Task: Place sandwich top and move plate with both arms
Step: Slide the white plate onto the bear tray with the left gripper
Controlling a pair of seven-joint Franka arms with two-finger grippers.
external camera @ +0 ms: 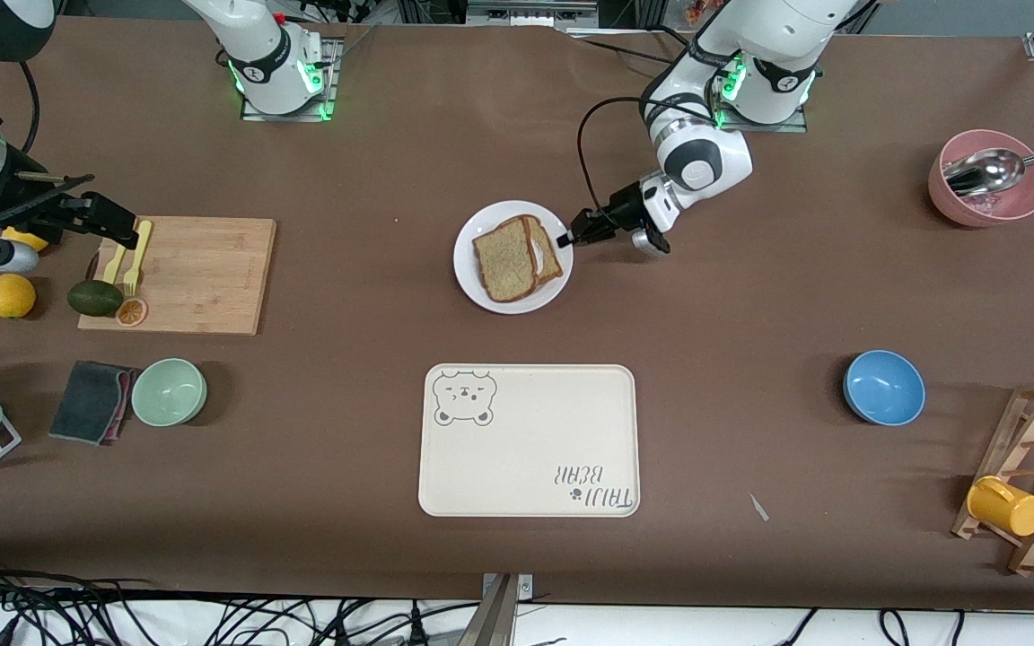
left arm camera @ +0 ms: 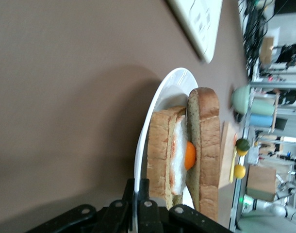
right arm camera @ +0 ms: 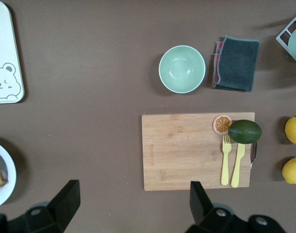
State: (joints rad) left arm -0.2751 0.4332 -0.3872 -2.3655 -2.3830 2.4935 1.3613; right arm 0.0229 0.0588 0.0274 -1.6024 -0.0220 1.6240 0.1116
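The white plate (external camera: 472, 269) sits mid-table, nearer the robots' bases than the tray. On it lies a bread slice with a fried egg (left arm camera: 189, 156). The plain brown sandwich top (external camera: 503, 260) rests over the egg, shifted toward the right arm's end, and it also shows in the left wrist view (left arm camera: 206, 145). My left gripper (external camera: 565, 239) is low at the plate's rim toward the left arm's end. Its fingers are shut on the rim (left arm camera: 138, 160). My right gripper (external camera: 127, 229) is open and empty, high over the cutting board's edge; in the right wrist view (right arm camera: 133, 187) it frames bare table.
The cream bear tray (external camera: 530, 440) lies nearer the front camera than the plate. A cutting board (external camera: 203, 274) with avocado, fork and knife, a green bowl (external camera: 169, 391) and a cloth are toward the right arm's end. A blue bowl (external camera: 883, 387), pink bowl (external camera: 988, 193) and mug rack are toward the left arm's end.
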